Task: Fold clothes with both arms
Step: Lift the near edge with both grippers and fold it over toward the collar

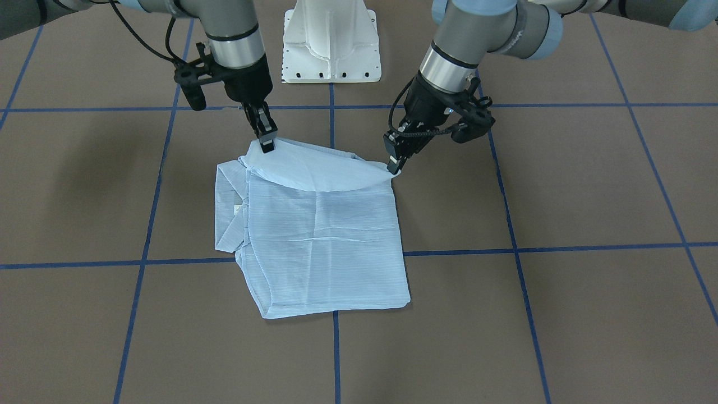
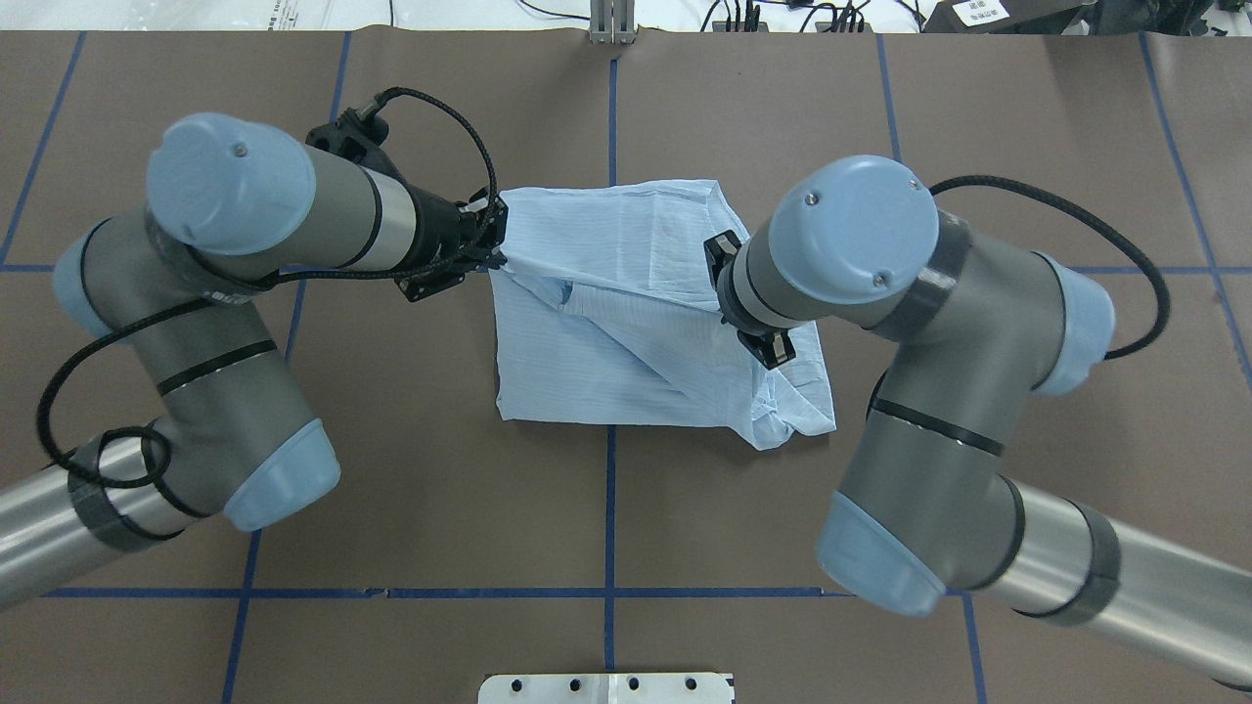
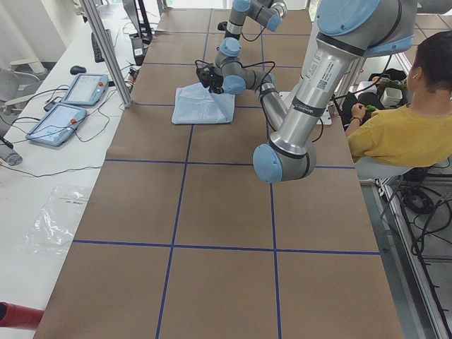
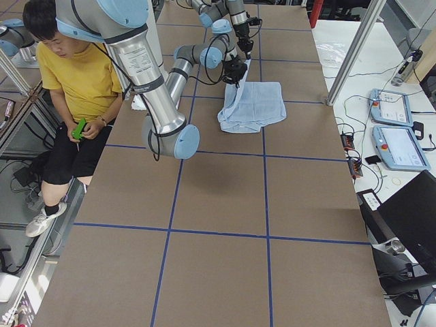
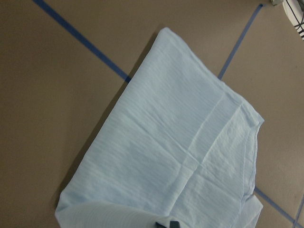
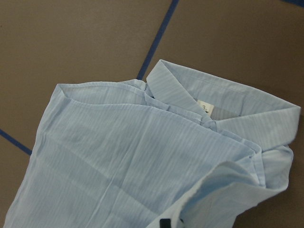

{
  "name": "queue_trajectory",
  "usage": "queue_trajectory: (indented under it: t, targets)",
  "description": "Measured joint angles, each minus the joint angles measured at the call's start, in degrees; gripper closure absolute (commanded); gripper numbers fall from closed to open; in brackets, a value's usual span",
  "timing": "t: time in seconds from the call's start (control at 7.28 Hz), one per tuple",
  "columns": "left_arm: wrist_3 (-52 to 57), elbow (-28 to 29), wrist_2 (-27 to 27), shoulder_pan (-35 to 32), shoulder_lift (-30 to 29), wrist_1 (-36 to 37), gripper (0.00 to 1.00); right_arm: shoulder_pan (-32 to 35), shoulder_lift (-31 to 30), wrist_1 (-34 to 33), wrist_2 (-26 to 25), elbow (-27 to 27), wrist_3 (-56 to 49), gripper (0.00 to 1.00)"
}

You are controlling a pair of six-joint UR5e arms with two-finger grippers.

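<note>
Shirt (image 1: 325, 235): 1, folded, mid-table (image 1: 561, 314).
Arms: 2. Left arm (image 1: 477, 45) and right arm (image 1: 230, 33) both angle down to shirt's robot-side edge.
Grippers: 2. Left gripper (image 1: 395, 161) and right gripper (image 1: 267, 145) each pinch tight on a lifted corner.

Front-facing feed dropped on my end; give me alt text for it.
Two grippers pinch the far edge of a folded light-blue shirt, holding it slightly raised: right gripper at view-left, left gripper at view-right. The rest lies flat on the brown table, collar at view-left.
</note>
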Motion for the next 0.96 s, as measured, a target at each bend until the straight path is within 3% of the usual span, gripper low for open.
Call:
queue_trajectory:
  t: [0.55, 0.82, 0.96]
  targets:
    - [3.5, 22.8, 0.3, -3.4, -6.5, -15.4, 1.00, 7.4, 13.5, 13.4, 5.2, -32.8, -12.0, 1.00]
    - [4.2, 29.7, 0.5, -3.8, -8.8, -19.8, 1.00, 8.9, 17.3, 19.3, 5.5, -42.9, -17.1, 1.00]
    - [4.9, 32.1, 1.1, -3.8, -9.7, -21.0, 0.62, 9.4, 18.2, 21.8, 5.5, -46.2, -19.5, 0.38]
